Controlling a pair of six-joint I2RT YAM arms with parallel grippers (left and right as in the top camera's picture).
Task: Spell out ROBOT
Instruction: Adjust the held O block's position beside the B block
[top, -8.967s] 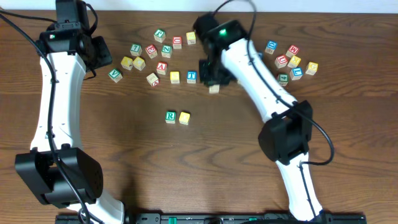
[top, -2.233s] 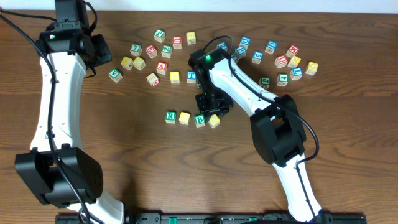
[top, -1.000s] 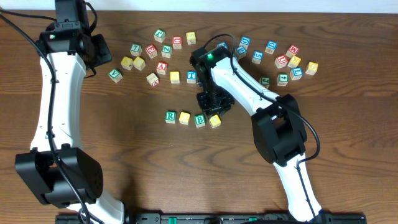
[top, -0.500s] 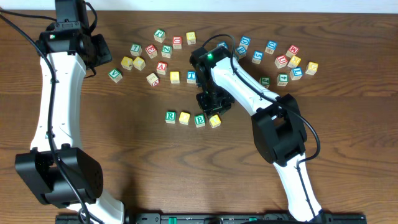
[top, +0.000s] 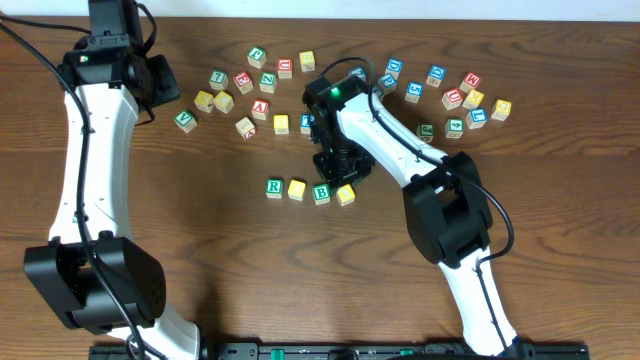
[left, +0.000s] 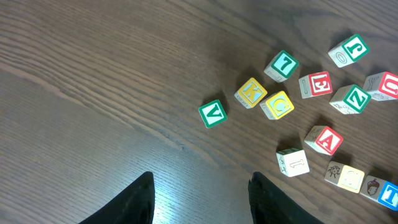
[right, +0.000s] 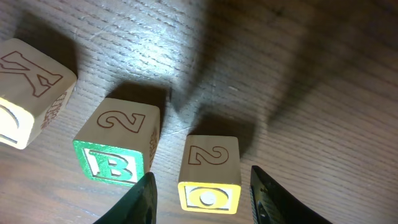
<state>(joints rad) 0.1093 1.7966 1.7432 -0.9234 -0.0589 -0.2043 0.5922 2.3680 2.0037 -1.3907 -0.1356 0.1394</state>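
Observation:
Four cubes stand in a row on the table: green R (top: 274, 187), a yellow-faced O (top: 297, 188), green B (top: 321, 193) and a second yellow-faced O (top: 345, 194). My right gripper (top: 341, 172) hangs over that last cube. In the right wrist view the yellow O cube (right: 210, 174) rests on the wood between my right gripper's (right: 202, 175) open fingers, with a gap on each side, and the B cube (right: 118, 149) is just left of it. The blue T cube (top: 306, 122) sits behind, half hidden by the arm. My left gripper (left: 201, 176) is open and holds nothing.
Loose cubes lie along the back: a group (top: 250, 85) left of my right arm and another (top: 465, 100) to its right. In the left wrist view a green V (left: 213, 113), yellow K (left: 250, 93) and red A (left: 323, 139) lie ahead.
My right jaws have spread apart off the second yellow O cube, which stays at the row's right end. The left arm has not moved.

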